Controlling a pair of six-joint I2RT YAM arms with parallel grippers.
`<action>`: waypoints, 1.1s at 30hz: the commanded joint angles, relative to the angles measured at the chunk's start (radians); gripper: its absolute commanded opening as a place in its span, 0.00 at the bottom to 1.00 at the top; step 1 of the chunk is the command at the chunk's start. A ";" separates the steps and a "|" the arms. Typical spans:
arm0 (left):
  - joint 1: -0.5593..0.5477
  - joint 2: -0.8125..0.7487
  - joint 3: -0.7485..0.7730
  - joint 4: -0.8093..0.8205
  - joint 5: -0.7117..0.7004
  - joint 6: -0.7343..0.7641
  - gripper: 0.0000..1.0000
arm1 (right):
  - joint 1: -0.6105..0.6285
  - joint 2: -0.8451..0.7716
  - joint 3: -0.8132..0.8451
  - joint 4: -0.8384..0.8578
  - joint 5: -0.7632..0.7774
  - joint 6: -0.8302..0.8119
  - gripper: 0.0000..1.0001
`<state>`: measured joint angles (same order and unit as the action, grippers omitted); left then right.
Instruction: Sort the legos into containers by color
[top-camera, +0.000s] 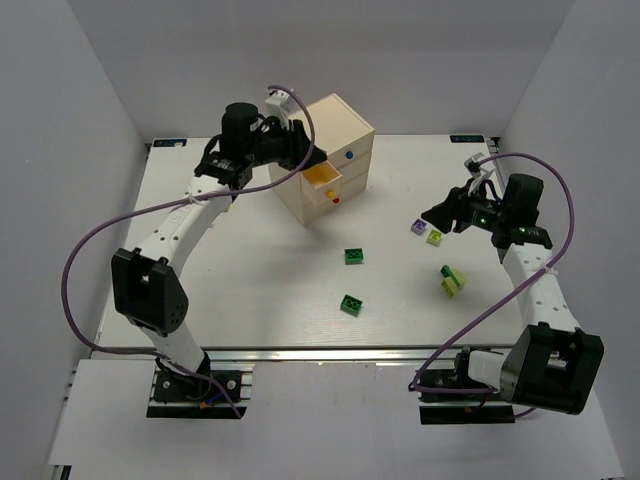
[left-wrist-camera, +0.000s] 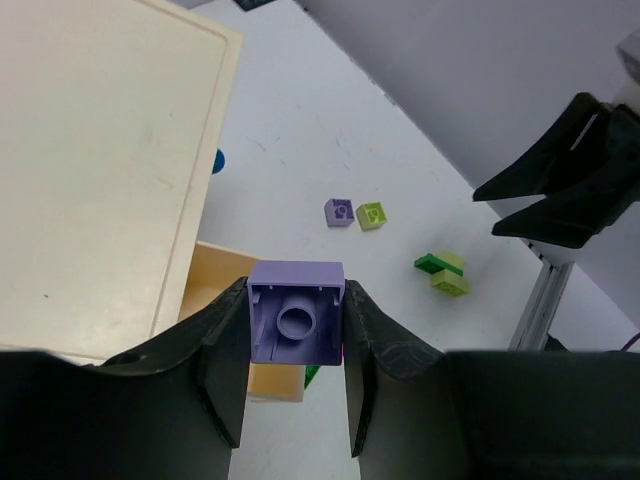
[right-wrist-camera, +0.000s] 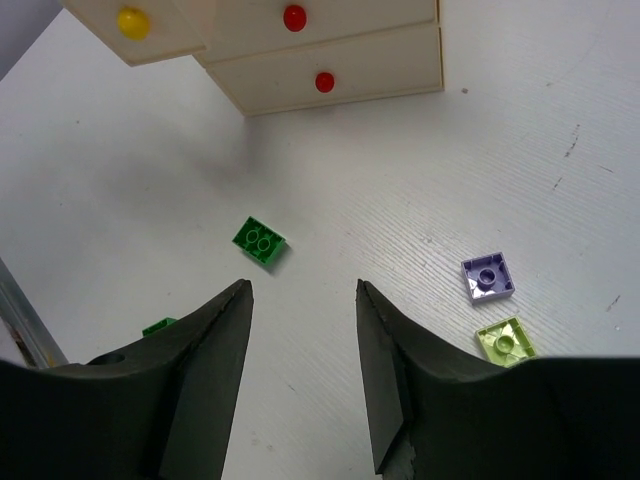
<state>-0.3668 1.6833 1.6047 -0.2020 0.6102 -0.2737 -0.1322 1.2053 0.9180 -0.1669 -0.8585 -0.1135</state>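
Legos (top-camera: 353, 257) number two green, two purple, one lime, one stack (top-camera: 452, 280).

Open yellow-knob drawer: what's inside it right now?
Only a bare strip of wooden floor shows in the open drawer; no brick is visible there. The purple brick held by the left gripper covers the rest.

The left arm (top-camera: 180, 235) stretched forward, elbow bent, and the left tool (left-wrist-camera: 295, 290) clamped a purple lego (left-wrist-camera: 296, 318). The right arm (top-camera: 535, 290) rose and angled inward, the right tool (right-wrist-camera: 302, 290) tilted down with fingers spread apart.
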 joint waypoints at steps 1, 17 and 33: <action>-0.029 0.013 0.060 -0.118 -0.136 0.053 0.06 | -0.012 0.007 -0.010 0.007 -0.001 -0.014 0.52; -0.099 0.131 0.242 -0.275 -0.305 0.090 0.52 | -0.029 0.014 -0.011 0.001 -0.017 -0.017 0.58; -0.077 -0.121 0.100 -0.216 -0.351 0.038 0.00 | -0.018 0.048 0.008 0.009 0.197 -0.161 0.34</action>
<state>-0.4534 1.7771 1.7798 -0.4667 0.2890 -0.2089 -0.1558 1.2301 0.9180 -0.1772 -0.7799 -0.1795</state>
